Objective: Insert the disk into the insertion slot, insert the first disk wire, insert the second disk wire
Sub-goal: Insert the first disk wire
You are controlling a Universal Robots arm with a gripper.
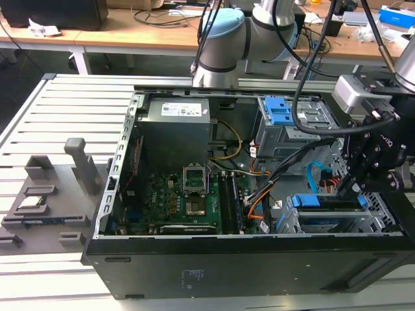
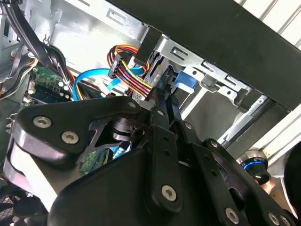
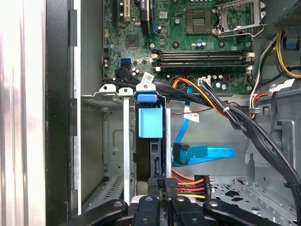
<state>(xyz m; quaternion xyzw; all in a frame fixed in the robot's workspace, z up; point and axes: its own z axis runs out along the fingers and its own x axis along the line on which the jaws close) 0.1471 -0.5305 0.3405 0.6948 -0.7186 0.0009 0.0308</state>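
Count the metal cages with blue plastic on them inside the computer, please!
2. The back cage has a blue tab on top in the exterior view. The front cage, nearer the camera, holds the blue-framed disk. Cables might hide more.

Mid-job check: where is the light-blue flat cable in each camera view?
Exterior view: the light-blue flat cable loops near the disk's blue frame.
Second wrist view: it curves beside the green board.
First wrist view: it lies beside the blue frame.
Shared landmark: the blue frame.
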